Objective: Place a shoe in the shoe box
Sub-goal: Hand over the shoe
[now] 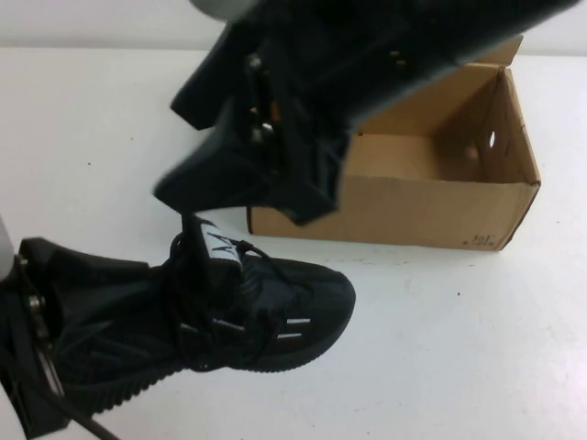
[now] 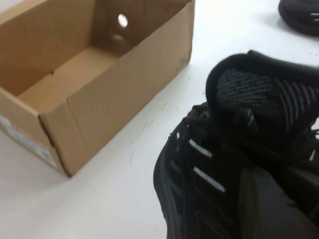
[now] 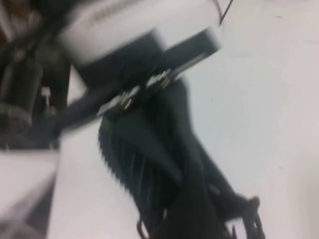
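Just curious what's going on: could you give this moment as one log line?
left tool: shut on shoe heel | shoe: outside box | box: open | right tool: raised, by box's left end

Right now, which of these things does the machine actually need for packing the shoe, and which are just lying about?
Part of the job:
- the shoe, held above the table
- the shoe box, open
- the left claw, gripping the shoe's heel

Not in use:
- a second dark shoe-like thing, lying apart on the table
- the right claw, hanging above the shoe, near the box
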Controlling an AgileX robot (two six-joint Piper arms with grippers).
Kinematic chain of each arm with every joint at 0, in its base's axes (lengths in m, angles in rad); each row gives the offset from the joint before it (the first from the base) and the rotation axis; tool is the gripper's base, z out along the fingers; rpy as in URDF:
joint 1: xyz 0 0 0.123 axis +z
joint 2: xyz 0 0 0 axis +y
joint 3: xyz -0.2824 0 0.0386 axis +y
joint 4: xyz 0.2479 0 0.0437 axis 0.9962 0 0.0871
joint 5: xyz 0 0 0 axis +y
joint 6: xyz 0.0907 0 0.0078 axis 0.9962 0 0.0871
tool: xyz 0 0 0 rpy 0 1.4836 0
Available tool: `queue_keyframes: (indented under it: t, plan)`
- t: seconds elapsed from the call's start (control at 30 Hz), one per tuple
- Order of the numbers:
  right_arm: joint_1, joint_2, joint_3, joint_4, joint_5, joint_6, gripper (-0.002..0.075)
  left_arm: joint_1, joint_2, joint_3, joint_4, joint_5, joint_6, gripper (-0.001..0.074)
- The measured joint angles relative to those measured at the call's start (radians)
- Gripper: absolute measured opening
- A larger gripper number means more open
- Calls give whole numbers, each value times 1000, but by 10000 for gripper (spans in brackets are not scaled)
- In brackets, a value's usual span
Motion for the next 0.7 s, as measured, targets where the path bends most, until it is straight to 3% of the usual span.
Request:
queue_keyframes:
  t: [0.37, 0.7]
  plan:
    - [2, -47, 13, -190, 37, -31, 486, 0, 174, -216, -14, 240, 34, 54]
    - [2, -47, 63, -208, 39, 2, 531, 0, 203, -262, -10, 260, 34, 54]
